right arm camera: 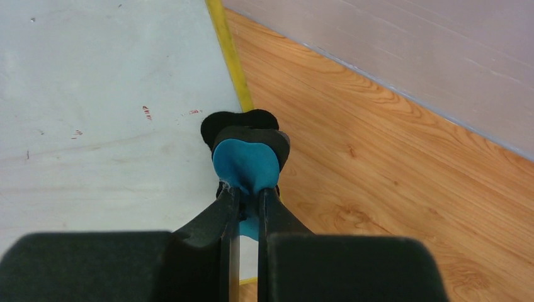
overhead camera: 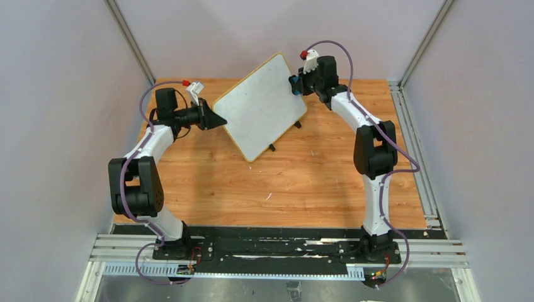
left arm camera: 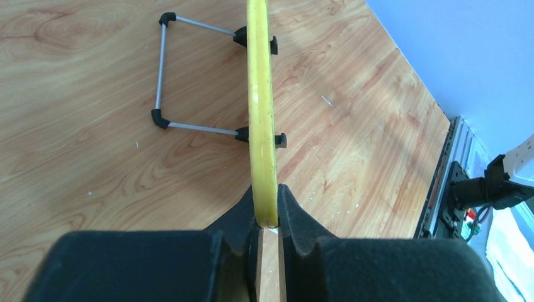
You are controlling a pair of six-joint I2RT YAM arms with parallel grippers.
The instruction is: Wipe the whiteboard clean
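Overhead: the whiteboard (overhead camera: 261, 107) stands tilted at upper centre of the surface (overhead camera: 302, 182). Left wrist view: the left hand (left arm camera: 266, 211) is clamped on its yellow edge. Right wrist view: the right hand (right arm camera: 247, 189) pinches a blue eraser (right arm camera: 245, 165) at the board's face, near faint red marks (right arm camera: 146, 112). The board looks light, stiff and tippy; its frame suits gripping.

Upright yellow-framed whiteboard (overhead camera: 261, 107), faint red specks
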